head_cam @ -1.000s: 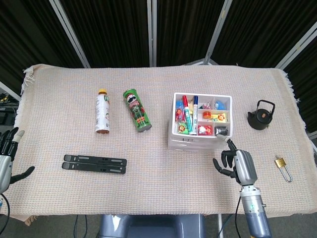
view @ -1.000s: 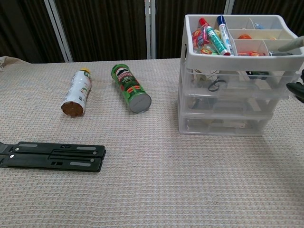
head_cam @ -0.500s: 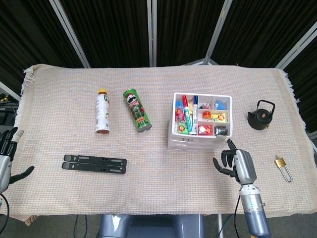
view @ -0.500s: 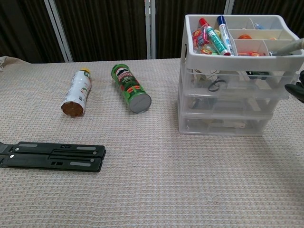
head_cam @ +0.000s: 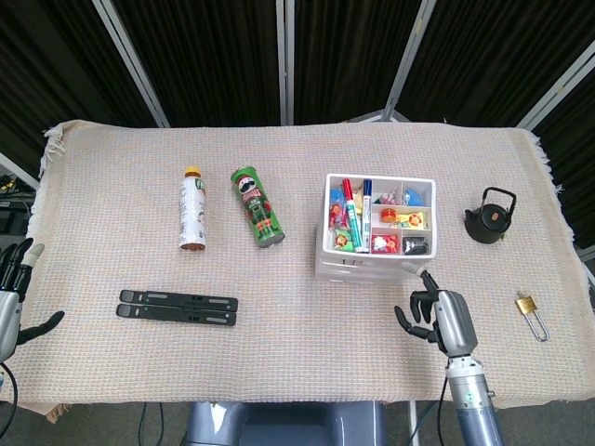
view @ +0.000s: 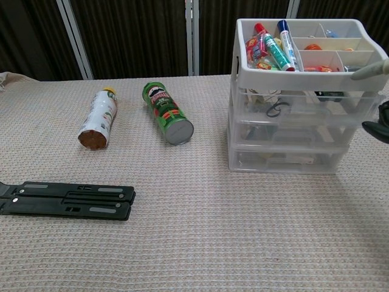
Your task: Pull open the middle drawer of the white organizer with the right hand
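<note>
The white organizer (head_cam: 376,232) (view: 292,91) stands right of the table's centre, its top tray filled with markers and small items. Below the tray are three clear drawers. The middle drawer (view: 292,129) sits pushed in, level with the one below it. My right hand (head_cam: 437,318) hovers in front of the organizer's near right corner, a short gap away, with one finger pointing toward it and nothing held. In the chest view only its fingertips (view: 378,68) show at the right edge, beside the drawers. My left hand (head_cam: 11,299) hovers open at the far left table edge.
A green chips can (head_cam: 257,206) and a white bottle (head_cam: 192,208) lie left of the organizer. A black folded stand (head_cam: 177,308) lies near the front left. A black teapot (head_cam: 490,216) and a brass padlock (head_cam: 531,311) sit to the right.
My right hand has moved only slightly toward the near table edge, still a short gap from the organizer. The drawers and the left hand have not moved.
</note>
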Available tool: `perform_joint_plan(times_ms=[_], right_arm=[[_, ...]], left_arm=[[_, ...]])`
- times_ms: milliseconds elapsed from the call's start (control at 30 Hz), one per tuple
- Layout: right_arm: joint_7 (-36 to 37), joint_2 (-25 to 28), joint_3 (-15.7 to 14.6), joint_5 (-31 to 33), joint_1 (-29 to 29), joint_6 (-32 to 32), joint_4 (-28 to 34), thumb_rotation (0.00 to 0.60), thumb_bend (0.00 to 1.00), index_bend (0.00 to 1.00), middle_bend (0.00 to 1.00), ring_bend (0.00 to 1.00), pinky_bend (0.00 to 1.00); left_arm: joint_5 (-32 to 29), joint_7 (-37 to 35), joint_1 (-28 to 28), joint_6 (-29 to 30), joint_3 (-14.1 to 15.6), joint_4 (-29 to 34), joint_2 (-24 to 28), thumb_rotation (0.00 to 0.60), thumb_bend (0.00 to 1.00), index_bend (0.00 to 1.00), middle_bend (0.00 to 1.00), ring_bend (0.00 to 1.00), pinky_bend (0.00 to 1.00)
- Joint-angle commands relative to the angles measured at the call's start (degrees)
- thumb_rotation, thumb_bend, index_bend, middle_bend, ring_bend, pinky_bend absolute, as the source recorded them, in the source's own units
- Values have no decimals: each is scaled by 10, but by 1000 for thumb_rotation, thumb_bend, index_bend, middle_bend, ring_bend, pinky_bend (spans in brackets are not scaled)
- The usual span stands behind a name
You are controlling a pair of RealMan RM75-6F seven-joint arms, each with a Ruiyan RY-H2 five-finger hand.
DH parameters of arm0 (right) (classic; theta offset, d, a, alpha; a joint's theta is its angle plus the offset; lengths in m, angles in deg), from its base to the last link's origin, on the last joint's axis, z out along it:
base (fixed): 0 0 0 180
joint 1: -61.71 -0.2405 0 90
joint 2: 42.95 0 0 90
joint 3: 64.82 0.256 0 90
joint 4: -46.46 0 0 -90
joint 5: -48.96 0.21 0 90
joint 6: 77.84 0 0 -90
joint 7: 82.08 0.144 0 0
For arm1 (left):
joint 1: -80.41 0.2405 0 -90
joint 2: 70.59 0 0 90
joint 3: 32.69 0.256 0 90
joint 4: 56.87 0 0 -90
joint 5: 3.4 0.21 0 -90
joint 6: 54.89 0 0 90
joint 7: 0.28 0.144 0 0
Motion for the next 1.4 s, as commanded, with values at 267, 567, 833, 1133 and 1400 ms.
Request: perform_joint_plan(times_ms=[267,567,833,1133,1400], right_arm=[[2,-13,14,38,-9,19,-30,600,278,262,816,822,691],[-14,-18,24,67,-17,35,-45,600,279,292,817,822,691],[-18,-7,31,91,-24,53,-31,600,282,419,817,824,692],[-21,4,31,87,-22,45,-8,600,294,584,820,824,694],[-20,15,22,85,-15,39,0,600,293,590,821,824,694]], left_arm=[[-1,-2,0,-1,0,0,1,600,0,0,0,0,0],[3,-4,-1,-2,1,0,1,600,0,0,0,0,0],[3,-4,-2,-4,1,-3,0,600,0,0,0,0,0],[3,-5,-2,-3,1,-2,-1,600,0,0,0,0,0],[4,-4,-3,-4,2,-2,0,600,0,0,0,0,0]])
